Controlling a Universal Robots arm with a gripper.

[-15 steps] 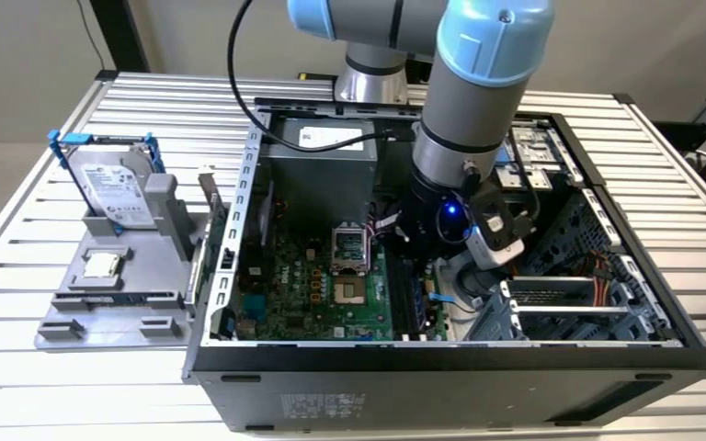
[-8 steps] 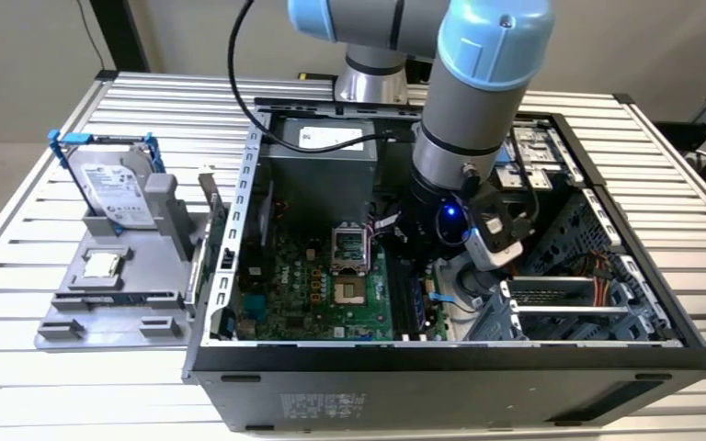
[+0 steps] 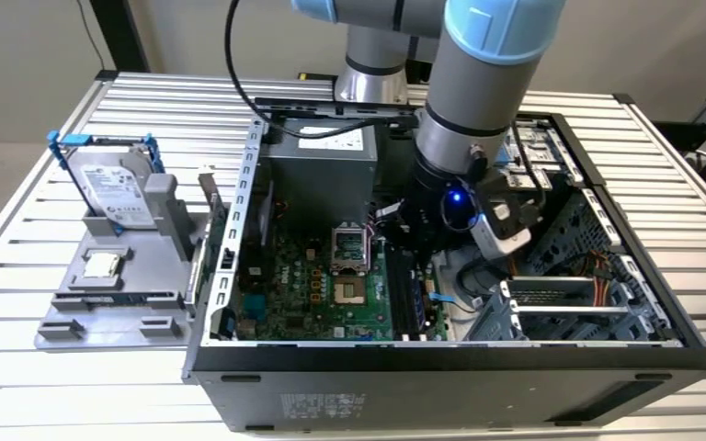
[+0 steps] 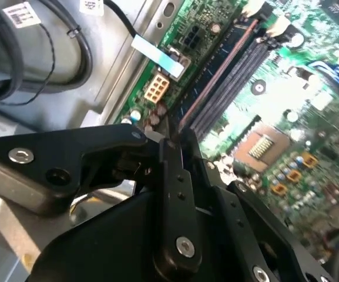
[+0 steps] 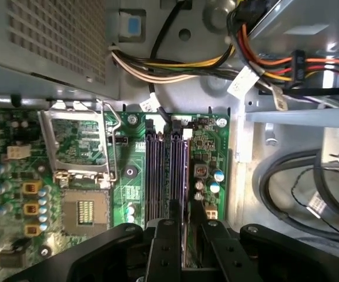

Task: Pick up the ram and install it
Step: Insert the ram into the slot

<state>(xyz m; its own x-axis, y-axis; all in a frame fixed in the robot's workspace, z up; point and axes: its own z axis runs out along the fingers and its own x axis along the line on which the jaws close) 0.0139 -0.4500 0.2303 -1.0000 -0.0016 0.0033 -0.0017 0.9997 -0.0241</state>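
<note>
Ram (image 5: 184,176) is seen edge-on in both wrist views, as a thin brownish line (image 4: 216,73) that runs along the outermost of the black memory slots (image 5: 157,176), on the side of the motherboard (image 5: 131,173) away from the processor socket (image 5: 84,208). One end of this line goes in between the black fingers of the gripper (image 5: 187,235). I see the fingers still close together, opening to let go of the ram's thin edge. If the stick is fully down in its slot or only resting on top of it, I cannot tell.

In the exterior view the arm (image 3: 482,101) reaches down into the open computer case (image 3: 451,358), which lies on its side on the slatted metal table (image 3: 34,386). Its wrist hangs over the green motherboard (image 3: 316,294), toward the exterior view's right part of the board. A bundle of coloured power cables (image 5: 175,67) passes above the board's edge in the first wrist view.

Outside the case, at the exterior view's left, a silver hard drive (image 3: 114,184) in a blue frame stands upright on a grey holder (image 3: 120,285), well apart from the gripper.
</note>
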